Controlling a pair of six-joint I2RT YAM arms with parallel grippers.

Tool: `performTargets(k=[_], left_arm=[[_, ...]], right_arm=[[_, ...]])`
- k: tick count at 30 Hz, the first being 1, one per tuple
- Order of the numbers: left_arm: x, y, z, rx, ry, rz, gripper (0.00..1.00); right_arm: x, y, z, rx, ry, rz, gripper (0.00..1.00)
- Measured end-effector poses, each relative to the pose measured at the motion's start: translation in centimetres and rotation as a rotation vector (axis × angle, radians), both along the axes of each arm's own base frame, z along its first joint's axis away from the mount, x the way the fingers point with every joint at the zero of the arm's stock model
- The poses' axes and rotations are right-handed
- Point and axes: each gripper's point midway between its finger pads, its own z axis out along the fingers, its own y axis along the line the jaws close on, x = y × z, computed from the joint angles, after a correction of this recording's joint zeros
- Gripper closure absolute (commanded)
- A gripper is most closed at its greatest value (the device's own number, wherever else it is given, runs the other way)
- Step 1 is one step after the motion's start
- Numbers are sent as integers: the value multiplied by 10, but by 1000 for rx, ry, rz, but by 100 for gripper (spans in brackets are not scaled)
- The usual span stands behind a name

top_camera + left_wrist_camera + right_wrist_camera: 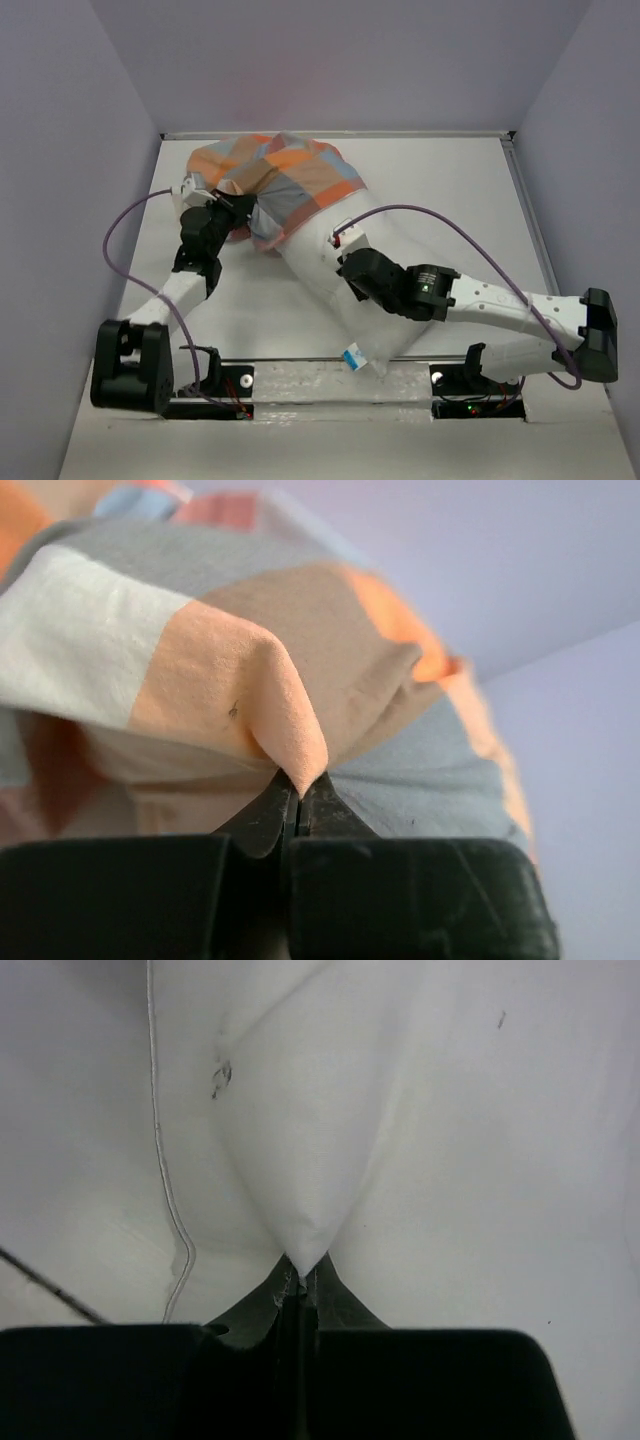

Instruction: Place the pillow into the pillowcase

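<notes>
**On the table [450, 190], pillow [312, 268] and pillowcase [290, 175] each pinched by one gripper**

At the table's near edge, the two arm bases are seen bolted to a mounting rail [340, 385]. Just beyond the rail lies the pillow's near corner, marked by a small blue-and-white tag [352, 356]. From that corner the plain white pillow is laid slantwise across the table toward the far left, and its near part is left bare.

Farther in, the right gripper [300, 1280] is placed on the bare middle of the pillow. In the right wrist view its jaws are seen pressed together on a fold of white fabric, which is drawn up into a peak at the tips. A purple cable [450, 225] is looped from this wrist over the table and back to the right.

To the left and a little farther away, the left gripper [297, 788] is set at the near left edge of the pillowcase. In the left wrist view its jaws are seen clamped on a pinched orange fold of the checked cloth, which is gathered to a point between the tips.

Farthest away, the pillowcase is heaped in a rounded mound of orange, light blue and grey-brown checks, close to the table's far edge. The pillow's far end is covered by it. How deep the pillow reaches inside cannot be told.
</notes>
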Motion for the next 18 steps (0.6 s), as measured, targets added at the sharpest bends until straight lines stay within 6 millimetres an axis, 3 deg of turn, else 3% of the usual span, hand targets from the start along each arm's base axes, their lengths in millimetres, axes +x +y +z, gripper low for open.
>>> performTargets(k=[2,5,6,8,10,12,13,15,17,18], left_arm=[[-16,7,31,9,-67,25,100],[-51,24,85,38,-187,91,100],[-71,32,113,49,-251,125,100],[-88,44,141,68,-291,169,100],[-104,52,169,109,-309,197,80],[-111,54,185,141,-306,199,40],[-114,54,195,150,-309,198,34],[-114,53,217,164,-324,189,17],[-100,46,232,195,-311,159,2],[-90,43,234,207,-300,148,1]], right_arm=[[-12,9,12,52,33,85,100],[-38,40,39,162,120,269,100],[-48,49,49,200,149,332,100],[-68,65,68,280,201,445,100],[-88,76,88,375,247,543,100],[-96,75,106,449,270,584,100],[-97,73,113,486,285,595,100],[-81,64,125,583,309,571,100],[-38,44,119,685,342,464,100],[-18,35,110,717,368,405,100]])
